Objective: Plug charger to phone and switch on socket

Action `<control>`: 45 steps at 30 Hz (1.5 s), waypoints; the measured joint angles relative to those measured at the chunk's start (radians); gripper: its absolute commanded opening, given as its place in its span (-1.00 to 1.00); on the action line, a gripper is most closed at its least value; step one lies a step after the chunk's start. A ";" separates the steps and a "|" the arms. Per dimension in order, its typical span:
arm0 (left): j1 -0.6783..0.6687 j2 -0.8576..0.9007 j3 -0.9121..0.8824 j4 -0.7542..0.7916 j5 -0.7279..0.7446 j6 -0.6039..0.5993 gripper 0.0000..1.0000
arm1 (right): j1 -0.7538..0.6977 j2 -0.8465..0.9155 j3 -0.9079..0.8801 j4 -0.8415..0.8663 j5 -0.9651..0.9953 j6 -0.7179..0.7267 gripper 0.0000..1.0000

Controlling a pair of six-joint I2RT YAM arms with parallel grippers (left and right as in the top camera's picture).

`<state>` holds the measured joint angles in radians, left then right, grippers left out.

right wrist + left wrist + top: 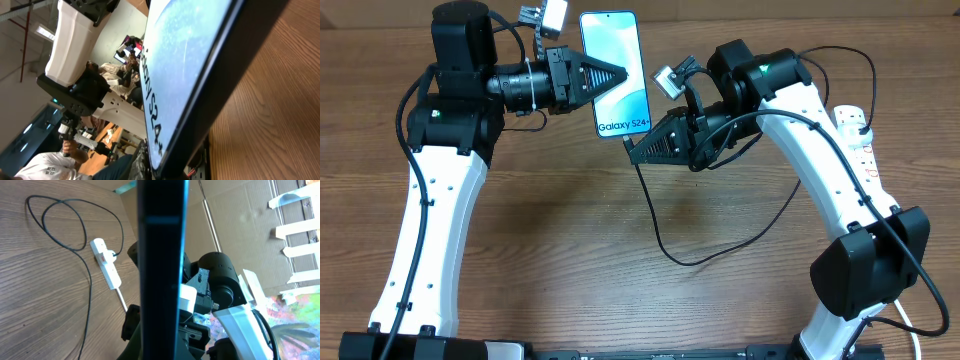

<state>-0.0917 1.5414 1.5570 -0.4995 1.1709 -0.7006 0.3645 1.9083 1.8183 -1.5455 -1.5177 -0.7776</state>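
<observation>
Clamping the phone (617,50) edgewise above the tabletop (570,260), the left end effector (620,75) should hold steady. The right end effector (633,155), pinching the charger (655,235) tip at the phone's lower end, needs square alignment.

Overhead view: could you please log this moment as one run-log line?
phase: plugging in | left gripper: holds phone | right gripper: charger tip at phone's lower end | socket: far right, untouched

phone (612,40) rear, charger (658,243) before it, socket (855,122) right
</observation>
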 measured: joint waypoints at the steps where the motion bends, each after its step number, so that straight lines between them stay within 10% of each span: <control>1: 0.000 0.000 0.000 -0.001 0.000 0.000 -0.91 | 0.000 0.000 0.000 0.002 0.002 0.002 -0.92; 45: 0.014 -0.055 0.020 -0.021 -0.275 -0.003 -0.92 | -0.002 0.000 -0.001 0.611 0.022 0.700 -0.92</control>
<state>-0.0776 1.4868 1.5772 -0.5205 0.8959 -0.7033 0.3626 1.9083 1.8175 -0.9344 -1.4960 -0.0772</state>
